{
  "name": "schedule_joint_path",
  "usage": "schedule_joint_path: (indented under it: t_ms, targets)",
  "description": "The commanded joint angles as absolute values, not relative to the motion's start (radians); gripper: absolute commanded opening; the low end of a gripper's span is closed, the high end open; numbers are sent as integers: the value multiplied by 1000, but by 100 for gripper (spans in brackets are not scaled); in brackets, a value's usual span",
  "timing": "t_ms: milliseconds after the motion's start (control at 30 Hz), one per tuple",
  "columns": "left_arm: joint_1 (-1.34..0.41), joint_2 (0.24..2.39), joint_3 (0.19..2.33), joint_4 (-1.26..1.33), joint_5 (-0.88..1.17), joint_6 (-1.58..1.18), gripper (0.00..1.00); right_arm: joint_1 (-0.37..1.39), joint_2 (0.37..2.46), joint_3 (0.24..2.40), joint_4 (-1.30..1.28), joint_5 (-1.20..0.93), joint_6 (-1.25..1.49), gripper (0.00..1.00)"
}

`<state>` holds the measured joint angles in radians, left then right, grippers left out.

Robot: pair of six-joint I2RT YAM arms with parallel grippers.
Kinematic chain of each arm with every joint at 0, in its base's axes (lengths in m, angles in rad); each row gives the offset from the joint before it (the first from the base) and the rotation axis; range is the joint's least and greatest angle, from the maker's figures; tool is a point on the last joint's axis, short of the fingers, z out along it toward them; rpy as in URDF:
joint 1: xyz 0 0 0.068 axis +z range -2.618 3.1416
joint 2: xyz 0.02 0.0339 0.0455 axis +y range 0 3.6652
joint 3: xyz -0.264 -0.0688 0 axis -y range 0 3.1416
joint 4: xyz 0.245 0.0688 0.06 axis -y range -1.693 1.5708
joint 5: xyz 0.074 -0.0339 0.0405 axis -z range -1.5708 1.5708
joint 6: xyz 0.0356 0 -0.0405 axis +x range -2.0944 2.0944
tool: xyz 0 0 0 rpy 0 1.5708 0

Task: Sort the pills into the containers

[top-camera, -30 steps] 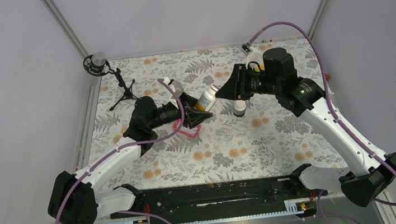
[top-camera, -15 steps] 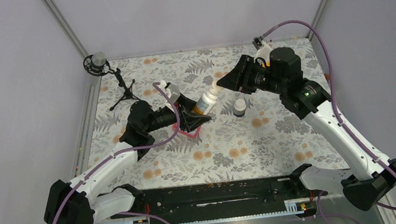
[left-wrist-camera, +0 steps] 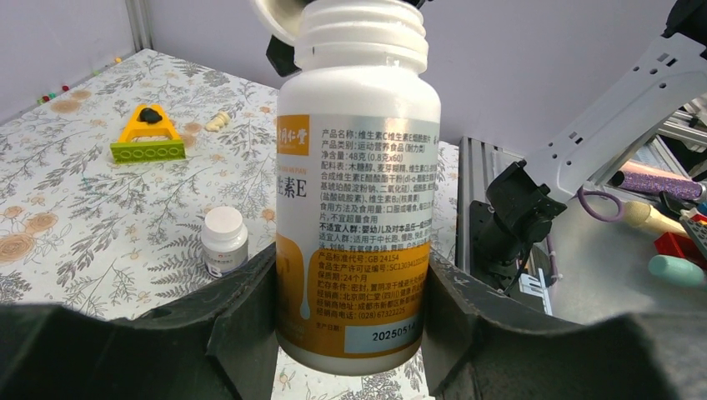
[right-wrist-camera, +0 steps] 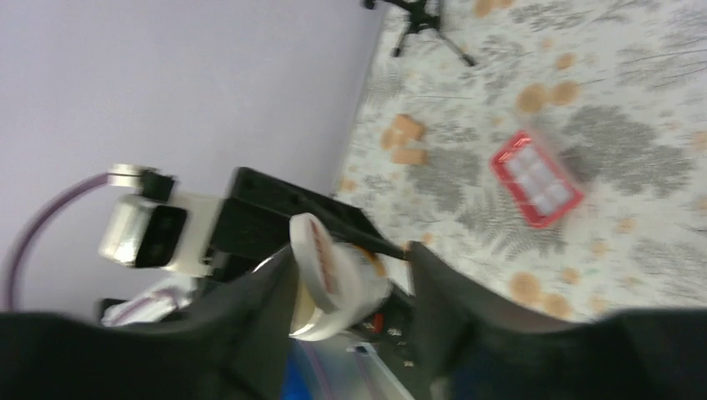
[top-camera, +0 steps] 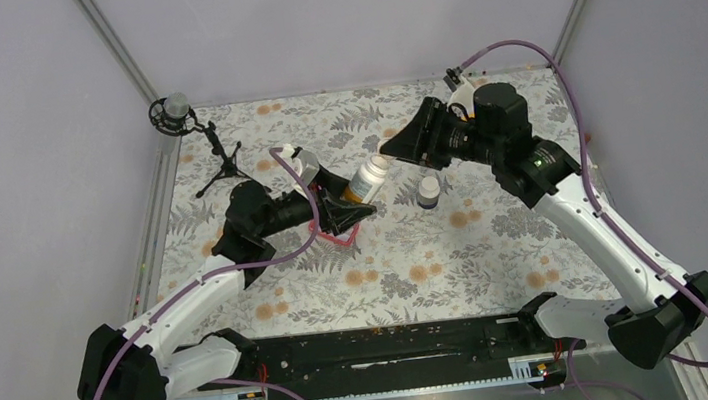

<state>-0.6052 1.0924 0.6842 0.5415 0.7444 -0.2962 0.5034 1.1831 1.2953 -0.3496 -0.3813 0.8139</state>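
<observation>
My left gripper [top-camera: 348, 201] [left-wrist-camera: 350, 283] is shut on a white bottle with an orange band [top-camera: 366, 178] [left-wrist-camera: 357, 192], held tilted above the cloth. The bottle's white cap [right-wrist-camera: 321, 250] [left-wrist-camera: 279, 17] stands tipped off the threaded neck. My right gripper [top-camera: 392, 148] [right-wrist-camera: 354, 260] straddles that cap; the cap leans on one finger and a gap shows at the other. The red-pink tray of containers [right-wrist-camera: 538, 179] [top-camera: 342, 234] lies on the cloth, partly under the left gripper in the top view. The pills are hidden.
A small white bottle [top-camera: 429, 191] [left-wrist-camera: 224, 240] stands right of the held one. A yellow wedge tool [left-wrist-camera: 148, 137] with a pale lump [left-wrist-camera: 218, 121] beside it lies further off. A microphone on a tripod [top-camera: 191, 128] stands at the back left.
The right gripper drew back from the bottle's top, then came close again. The left arm held the bottle nearly still.
</observation>
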Motion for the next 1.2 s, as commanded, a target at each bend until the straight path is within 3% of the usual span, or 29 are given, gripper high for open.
schedule_joint_path:
  t_ms: [0, 67, 167, 300, 567, 667, 867, 1033, 1100, 1167]
  targets:
    - [-609, 1065, 690, 631, 708, -291, 0, 500, 1156, 1257, -132, -511, 879, 67]
    - [-609, 1069, 694, 631, 693, -291, 0, 499, 1136, 1215, -36, -535, 909, 83]
    - [-609, 1076, 704, 615, 652, -293, 0, 501, 1131, 1202, -10, -555, 911, 92]
    - [-609, 1083, 720, 605, 623, -292, 0, 519, 1132, 1201, -36, -537, 846, 96]
    - [-609, 1098, 749, 581, 612, -294, 0, 618, 1190, 1298, -169, -406, 674, 94]
    - [-609, 1100, 755, 581, 613, -298, 1, 643, 1209, 1314, -185, -372, 648, 90]
    - [-609, 1097, 761, 580, 616, -311, 5, 652, 1235, 1327, -184, -361, 622, 69]
    - [-609, 1095, 768, 574, 617, -317, 11, 659, 1257, 1334, -177, -369, 617, 60]
    - [-609, 1089, 768, 569, 597, -326, 19, 658, 1262, 1321, -148, -376, 623, 52]
    - [-608, 1076, 762, 570, 563, -346, 38, 659, 1260, 1292, -87, -403, 638, 42]
